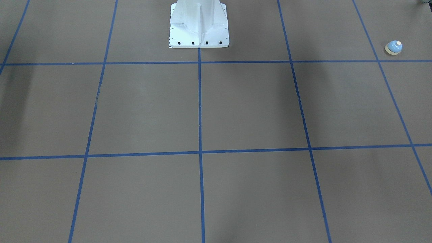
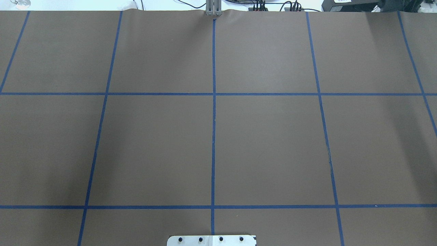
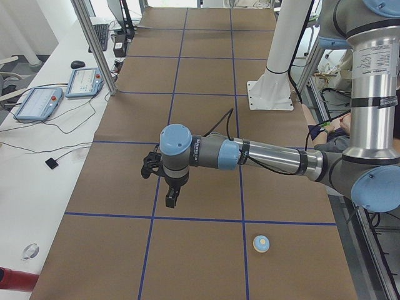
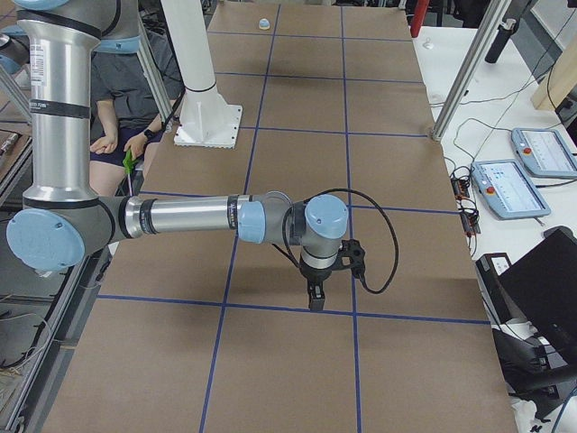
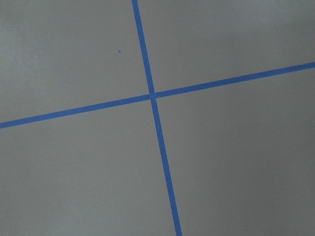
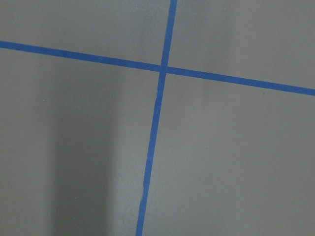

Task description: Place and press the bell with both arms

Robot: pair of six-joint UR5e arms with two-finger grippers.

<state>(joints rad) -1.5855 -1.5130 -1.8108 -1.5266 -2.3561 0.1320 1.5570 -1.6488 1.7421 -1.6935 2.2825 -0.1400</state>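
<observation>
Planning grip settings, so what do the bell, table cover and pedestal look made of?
Bell: probably painted metal, light-blue dome with slight sheen; cream base and button possibly plastic, too small to tell.
Table cover: matte brown paper-like sheet, rippled at its far edge.
Pedestal: white painted metal, glossy, with bolt heads along its foot.

The left arm (image 3: 269, 156) is showing silver tubes ringed by black bands, grey joint housings and round light-blue caps, with a thin black cable arching at two o'clock of its wrist cap and a black skeletal left gripper (image 3: 170, 200) at six. The right arm (image 4: 180, 216) is wearing the same colours, its cable looping at four o'clock above the black right gripper (image 4: 315, 296). The white pedestal (image 1: 199, 27) is displaying four dark bolts along its six o'clock edge
</observation>
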